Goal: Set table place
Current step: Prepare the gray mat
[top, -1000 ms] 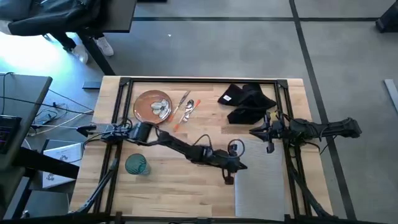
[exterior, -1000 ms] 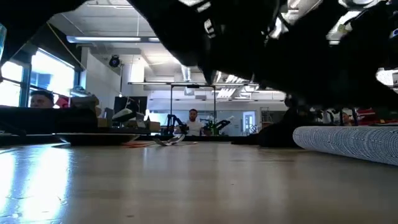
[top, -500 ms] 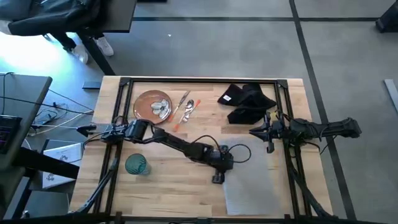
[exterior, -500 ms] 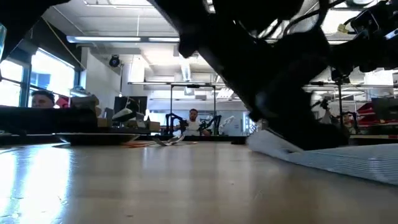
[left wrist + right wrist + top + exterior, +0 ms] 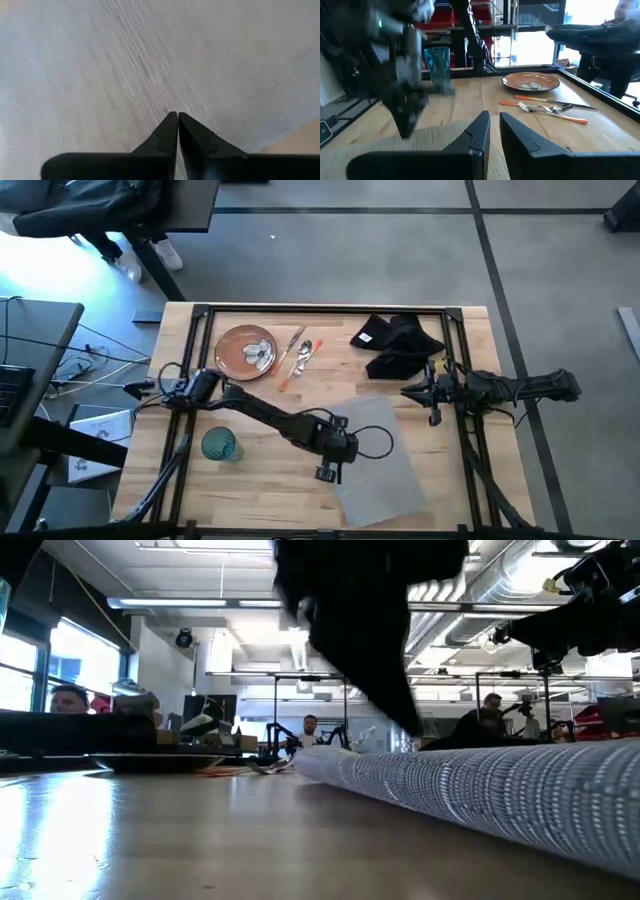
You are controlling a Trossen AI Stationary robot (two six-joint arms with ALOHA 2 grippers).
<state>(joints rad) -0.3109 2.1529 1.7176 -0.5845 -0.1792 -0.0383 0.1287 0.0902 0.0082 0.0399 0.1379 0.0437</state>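
Note:
The grey placemat lies aslant on the table near the front edge, right of centre. My left gripper is shut at the mat's left edge. My right gripper hangs at the table's right side above bare wood, fingers a narrow gap apart and holding nothing. At the far left rests the orange-brown plate, with the orange-handled cutlery beside it. The black napkin is bunched at the far right. The teal glass stands upright at the near left. My left gripper holds the placemat at its left edge, the fingers coming from above and pointing down. In the wrist view the shut fingertips meet on the weave. The edge stands slightly raised in the low view while the rest lies on the table.
The black frame rails run along the table's sides. Bare wood lies between the glass and the placemat. People and benches show in the room beyond the table.
My left gripper has gone toward the table's left edge, staying shut, and dragged the placemat with it. The mat has slid left and turned aslant. Its edge now fills the low view's right.

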